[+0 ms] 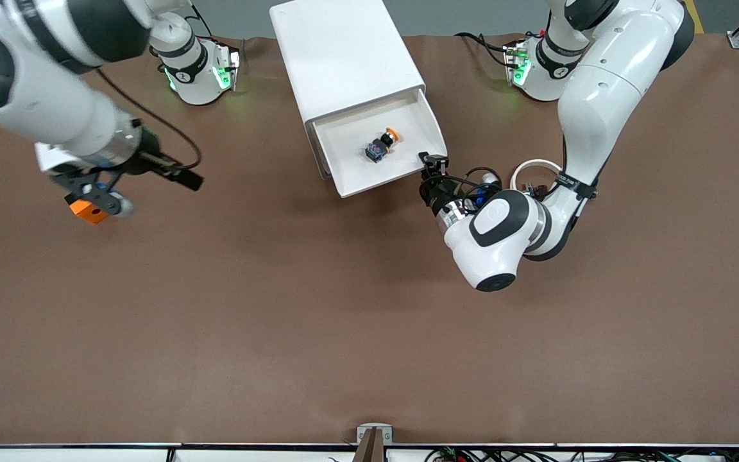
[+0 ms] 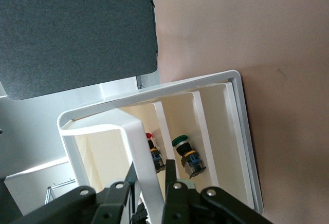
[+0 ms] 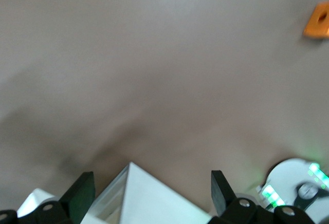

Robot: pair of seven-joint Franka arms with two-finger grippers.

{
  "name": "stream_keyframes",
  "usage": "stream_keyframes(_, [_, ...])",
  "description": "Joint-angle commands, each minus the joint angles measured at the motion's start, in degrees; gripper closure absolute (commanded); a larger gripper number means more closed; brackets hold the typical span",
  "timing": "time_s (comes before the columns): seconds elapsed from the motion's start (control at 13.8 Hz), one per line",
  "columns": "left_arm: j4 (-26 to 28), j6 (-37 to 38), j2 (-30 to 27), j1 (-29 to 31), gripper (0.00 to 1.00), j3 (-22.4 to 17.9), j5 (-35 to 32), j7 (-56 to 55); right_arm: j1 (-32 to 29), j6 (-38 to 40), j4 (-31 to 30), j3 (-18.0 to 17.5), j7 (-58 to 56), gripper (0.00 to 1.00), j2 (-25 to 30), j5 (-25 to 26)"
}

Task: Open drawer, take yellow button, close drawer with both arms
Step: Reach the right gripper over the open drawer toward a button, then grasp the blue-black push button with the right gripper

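The drawer (image 1: pixel 401 138) stands pulled out of the white cabinet (image 1: pixel 344 54), the left pincer (image 1: pixel 432 168) clamped on its front edge. The button (image 1: pixel 382 145) lies inside. The right pincer (image 1: pixel 97 192) hangs wide open, empty, to one side of the orange block (image 1: pixel 87 210) on the worktop (image 1: pixel 318 321).

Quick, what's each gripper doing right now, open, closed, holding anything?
Left gripper: shut on the front edge of the pulled-out white top drawer.
Right gripper: open, holding nothing, over the table near the orange square block.
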State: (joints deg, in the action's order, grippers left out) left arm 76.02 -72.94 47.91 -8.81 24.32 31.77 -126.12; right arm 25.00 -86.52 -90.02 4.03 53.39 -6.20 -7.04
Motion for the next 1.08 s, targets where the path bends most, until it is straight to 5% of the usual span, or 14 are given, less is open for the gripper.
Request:
stream_keyframes(0.0, [-0.17, 0.17, -0.81, -0.06, 0.76, -0.68, -1.62, 0.0, 8.01, -1.97, -0.5, 0.63, 13.8, 0.0, 0.57, -0.6])
stream_keyframes(0.14, [-0.17, 0.17, -0.72, -0.06, 0.68, -0.68, -1.62, 0.09, 12.94, -4.87, -2.52, 0.63, 22.16, 0.0, 0.84, -0.6])
stream_keyframes(0.43, [-0.09, 0.17, -0.72, -0.06, 0.02, -0.68, -1.53, 0.26, 20.59, -14.26, -8.49, 0.63, 35.35, 0.0, 1.54, -1.04])
stream_keyframes(1.01, [-1.13, 0.17, -1.24, 0.99, 0.0, -0.51, -1.79, 0.62, 29.3, -24.39, -9.03, 0.72, 49.7, 0.0, -3.28, -0.43])
